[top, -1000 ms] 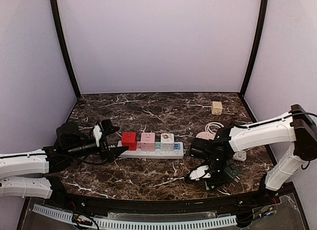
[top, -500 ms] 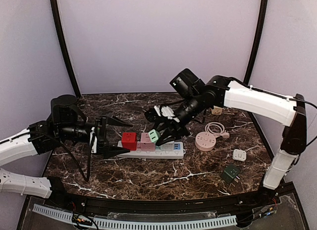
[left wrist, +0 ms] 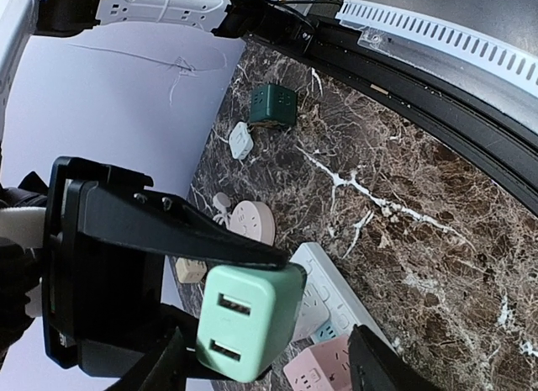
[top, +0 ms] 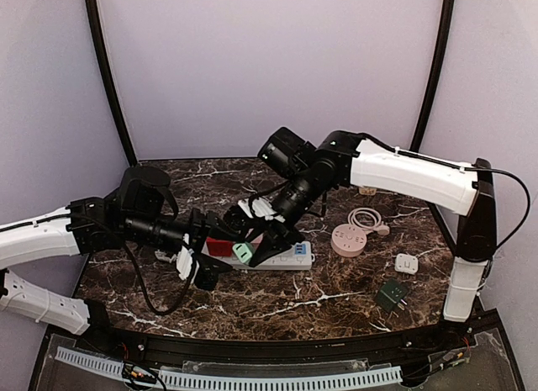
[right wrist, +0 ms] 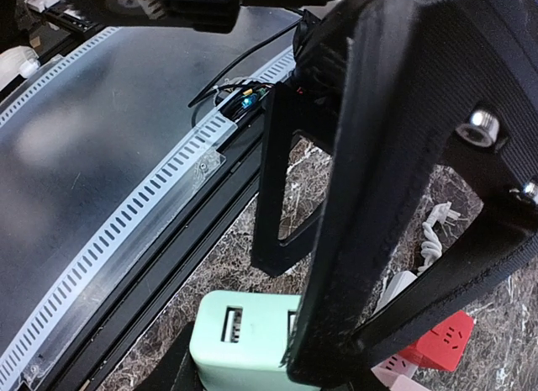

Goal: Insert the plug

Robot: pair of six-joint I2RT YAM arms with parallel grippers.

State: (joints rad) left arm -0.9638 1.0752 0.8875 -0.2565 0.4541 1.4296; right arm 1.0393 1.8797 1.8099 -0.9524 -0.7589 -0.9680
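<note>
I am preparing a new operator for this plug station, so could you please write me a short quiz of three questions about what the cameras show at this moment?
1. Multiple choice: what does the right gripper hold?
A) a red cube
B) the mint-green plug
C) a beige cube
2. True or false: the dark green adapter lies on the table, apart from the power strip.
3. Fill in: the round socket beside the coiled cable is coloured ___.
Key: 1 B; 2 true; 3 pink.
</note>
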